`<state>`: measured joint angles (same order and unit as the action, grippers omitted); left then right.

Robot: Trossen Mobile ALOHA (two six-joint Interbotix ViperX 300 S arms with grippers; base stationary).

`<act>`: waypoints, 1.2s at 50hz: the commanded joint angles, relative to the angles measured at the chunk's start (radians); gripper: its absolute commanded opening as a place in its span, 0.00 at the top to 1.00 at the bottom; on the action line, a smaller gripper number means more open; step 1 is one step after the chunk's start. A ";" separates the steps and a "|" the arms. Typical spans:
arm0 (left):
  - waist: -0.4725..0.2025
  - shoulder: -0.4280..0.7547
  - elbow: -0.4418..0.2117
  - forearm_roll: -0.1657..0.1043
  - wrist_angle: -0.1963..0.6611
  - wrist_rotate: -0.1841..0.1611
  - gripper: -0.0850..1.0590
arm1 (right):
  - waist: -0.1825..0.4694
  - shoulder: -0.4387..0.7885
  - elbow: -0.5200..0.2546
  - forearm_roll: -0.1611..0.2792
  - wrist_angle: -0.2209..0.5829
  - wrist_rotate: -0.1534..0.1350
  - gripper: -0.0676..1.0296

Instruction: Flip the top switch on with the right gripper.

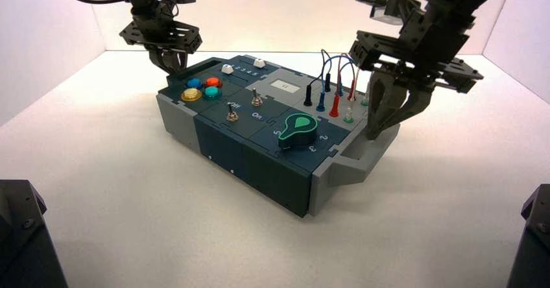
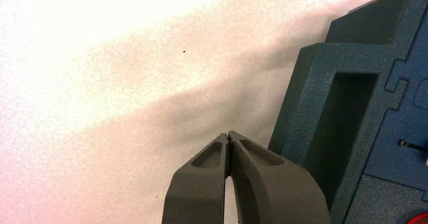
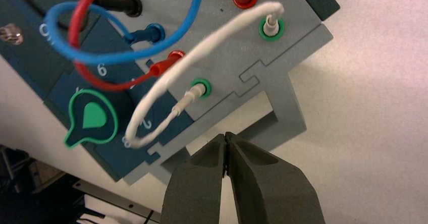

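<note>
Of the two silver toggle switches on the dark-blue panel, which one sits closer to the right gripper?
The top switch, the one nearer the grey labelled section. The other toggle stands nearer the box's front wall, farther from the right gripper, which hangs shut over the box's right end.

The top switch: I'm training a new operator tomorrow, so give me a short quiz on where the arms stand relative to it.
1. True or false: the right end effector is touching the top switch.
2. Where is the right end effector? A) over the green knob; B) above the grey handle at the box's right end, near the white wire; C) over the coloured buttons.
3. Fill in: the left end effector, by the box's far left corner, has its fingers ____.

Key: 1 false; 2 B; 3 shut.
</note>
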<state>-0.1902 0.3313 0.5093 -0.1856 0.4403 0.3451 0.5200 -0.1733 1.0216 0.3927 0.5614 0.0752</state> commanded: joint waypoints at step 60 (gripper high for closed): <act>-0.067 -0.015 -0.011 -0.006 0.008 0.008 0.95 | -0.112 0.193 -0.156 -0.112 -0.071 0.002 0.96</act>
<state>-0.1887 0.3313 0.5047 -0.1841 0.4403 0.3559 0.4541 -0.0138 0.9127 0.2976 0.5077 0.0752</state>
